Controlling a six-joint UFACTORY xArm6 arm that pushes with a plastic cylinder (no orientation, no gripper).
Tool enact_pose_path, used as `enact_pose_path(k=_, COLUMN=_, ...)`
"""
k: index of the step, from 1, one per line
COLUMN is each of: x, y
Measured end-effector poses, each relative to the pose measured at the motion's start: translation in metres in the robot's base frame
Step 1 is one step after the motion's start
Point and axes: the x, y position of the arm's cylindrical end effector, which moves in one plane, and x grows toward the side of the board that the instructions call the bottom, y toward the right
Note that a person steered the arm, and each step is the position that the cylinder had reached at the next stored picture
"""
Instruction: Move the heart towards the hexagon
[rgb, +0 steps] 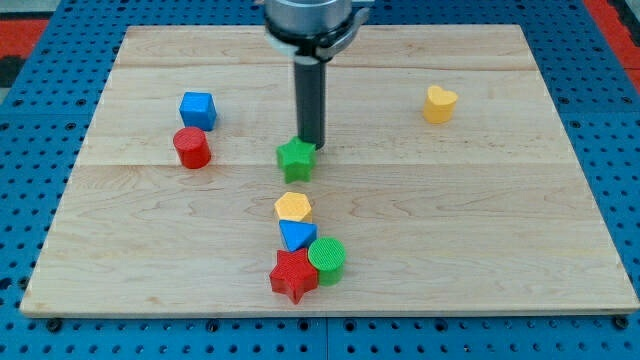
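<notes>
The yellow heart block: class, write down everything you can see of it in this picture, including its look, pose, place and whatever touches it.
The yellow heart block is a small, chunky piece of uniform yellow, apparently plastic, lying flat with its heart outline facing up and its lobes toward the view's top. It sits alone near the view's top right of the wooden board, resting on it and touching nothing else. My tip is far off to its left, right beside the green star. The yellow hexagon lies well below and left.
</notes>
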Motion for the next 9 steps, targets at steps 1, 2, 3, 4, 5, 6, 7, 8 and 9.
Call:
enact_pose_path(k=1, x=0.026, y=-0.017)
enact_pose_path(k=2, x=0.026, y=-0.018)
enact_pose_path(k=3, x=0.001, y=0.035)
enact_pose_path(k=4, x=-0.011, y=0.156)
enact_pose_path(k=5, x=-0.064, y=0.249)
enact_pose_path(k=6, x=-0.099, y=0.26)
enact_pose_path(k=7, x=-0.079, y=0.161)
enact_pose_path(k=8, x=-0.038, y=0.072)
enact_pose_path(k=9, x=-0.007, y=0.013)
